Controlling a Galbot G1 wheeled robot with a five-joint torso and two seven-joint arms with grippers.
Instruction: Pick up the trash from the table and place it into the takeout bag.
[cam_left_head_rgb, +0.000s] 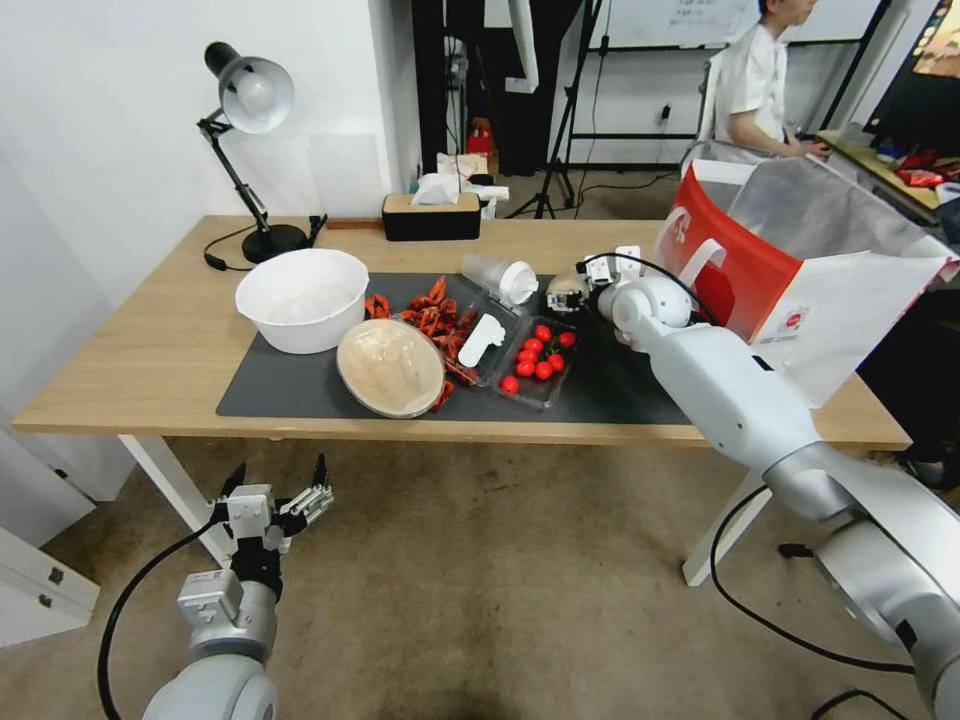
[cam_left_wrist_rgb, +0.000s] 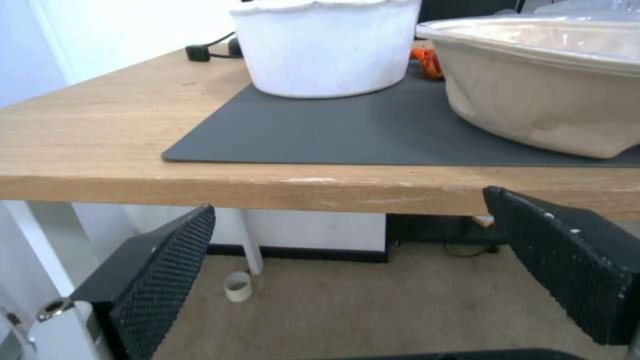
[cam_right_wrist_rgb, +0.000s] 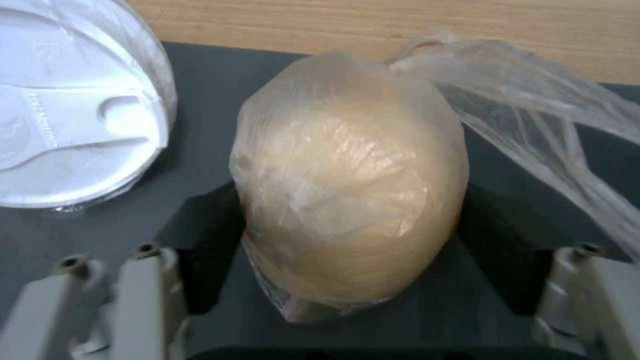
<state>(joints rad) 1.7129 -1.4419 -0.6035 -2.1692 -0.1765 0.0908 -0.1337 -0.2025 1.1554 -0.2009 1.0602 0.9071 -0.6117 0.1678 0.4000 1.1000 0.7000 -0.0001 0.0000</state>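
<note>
Right gripper (cam_right_wrist_rgb: 347, 235): reaches over the dark mat (cam_left_head_rgb: 620, 390) at table centre-right; its two black pads flank the beige ball in clear wrap (cam_right_wrist_rgb: 347, 200), one at 9 o'clock and one at 3 o'clock of the ball, both closing in on the wrap, but not yet pinching the ball.

Ball: sits between the pads on the mat; the loose tail of its wrap trails off toward 2 o'clock in the right wrist view.

Clear plastic cup with white lid (cam_left_head_rgb: 500, 277): lies on its side just beside the ball, at about 9 o'clock of it in the head view.

Takeout bag (cam_left_head_rgb: 800, 270): stands open-mouthed at about 3 o'clock of the right gripper, near it, on the table's right end.

Round tan bowl (cam_left_head_rgb: 390, 367): well apart, at about 8 o'clock of the gripper, next to the big white bowl (cam_left_head_rgb: 302, 297).

Left gripper (cam_left_head_rgb: 272, 505): hangs below the table's front edge, fingers spread wide, empty.

Step in hand: judged to be the grasp of the ball.

Next move calls for: a firm hold on the slippery wrap, a lift clear of the mat, then a carry toward 3 o'clock, high enough to clear the bag's rim.
</note>
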